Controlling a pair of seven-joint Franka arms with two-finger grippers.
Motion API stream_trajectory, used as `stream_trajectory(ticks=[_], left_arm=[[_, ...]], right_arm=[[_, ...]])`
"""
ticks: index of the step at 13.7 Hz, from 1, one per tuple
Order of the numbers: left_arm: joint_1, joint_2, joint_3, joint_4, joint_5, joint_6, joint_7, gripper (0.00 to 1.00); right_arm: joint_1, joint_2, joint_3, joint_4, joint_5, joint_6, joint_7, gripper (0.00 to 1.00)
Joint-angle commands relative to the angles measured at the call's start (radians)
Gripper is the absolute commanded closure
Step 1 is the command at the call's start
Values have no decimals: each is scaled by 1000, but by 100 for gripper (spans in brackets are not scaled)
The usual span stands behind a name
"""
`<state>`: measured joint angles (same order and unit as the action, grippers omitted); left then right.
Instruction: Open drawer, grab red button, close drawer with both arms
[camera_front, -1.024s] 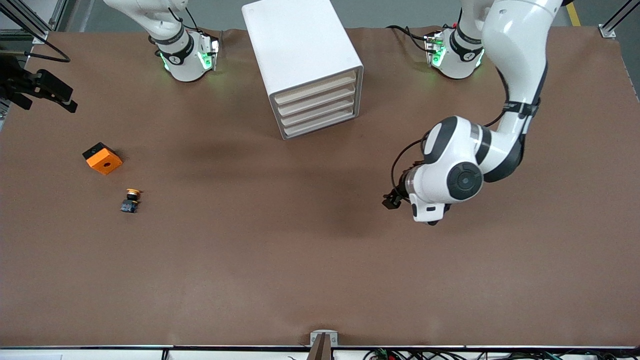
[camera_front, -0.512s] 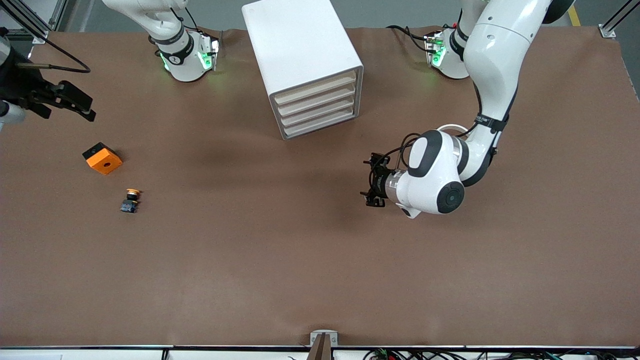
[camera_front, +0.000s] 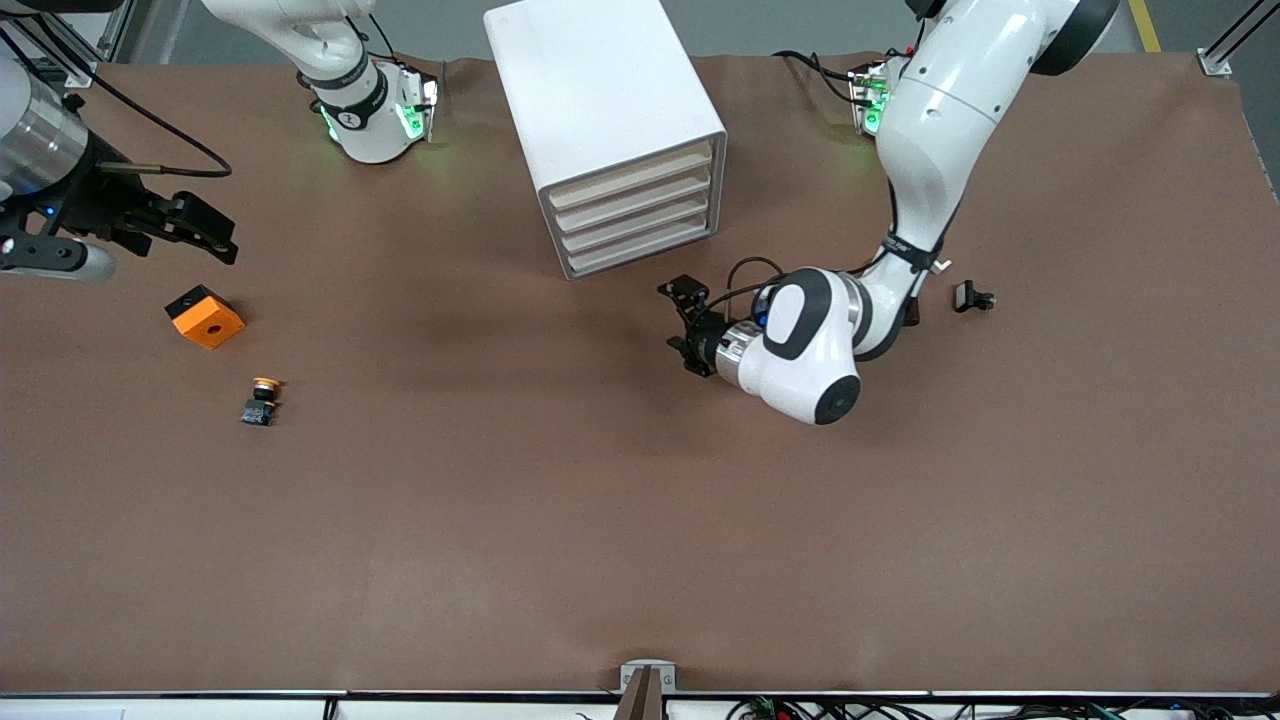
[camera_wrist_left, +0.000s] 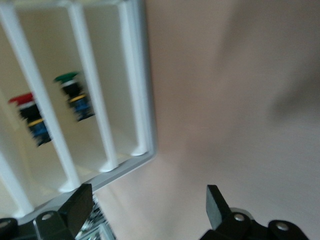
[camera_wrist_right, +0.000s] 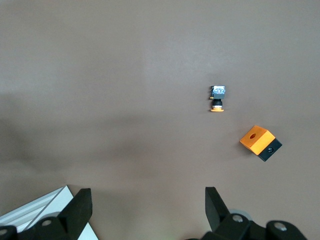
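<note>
Jaws of both grippers apart, left gripper (camera_front: 690, 328) now nearer the cabinet (camera_front: 610, 130), right gripper (camera_front: 205, 232) farther in over the table.

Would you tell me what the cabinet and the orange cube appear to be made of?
The cabinet looks like smooth white plastic or painted board: even, matte faces, with beige drawer fronts. The orange cube seems to be moulded or printed plastic: flat, uniform colour, a black end face.
</note>
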<state>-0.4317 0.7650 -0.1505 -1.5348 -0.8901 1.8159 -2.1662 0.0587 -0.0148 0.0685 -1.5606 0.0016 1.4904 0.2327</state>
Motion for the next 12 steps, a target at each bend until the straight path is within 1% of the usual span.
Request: stream_trajectory(ticks=[1, 4, 6, 8, 10, 12], left_arm=[[7, 31, -4, 13, -93, -62, -75, 0], [-33, 45, -7, 18, -116, -156, -106, 0], [-42, 48, -7, 18, -131, -246, -106, 3], [-55, 53, -7, 18, -128, -329, -104, 12], [-81, 56, -7, 16, -121, -352, -101, 28], [-90, 74, -7, 18, -124, -372, -101, 38]], right_arm=[[38, 16, -4, 17, 6, -19, 36, 0], [67, 16, -3, 19, 5, -48, 66, 0], [78, 13, -3, 19, 6, -52, 68, 0], [78, 13, -4, 19, 6, -52, 69, 0], [76, 13, -3, 13, 11, -50, 69, 0], [79, 13, -4, 13, 11, -50, 68, 0]])
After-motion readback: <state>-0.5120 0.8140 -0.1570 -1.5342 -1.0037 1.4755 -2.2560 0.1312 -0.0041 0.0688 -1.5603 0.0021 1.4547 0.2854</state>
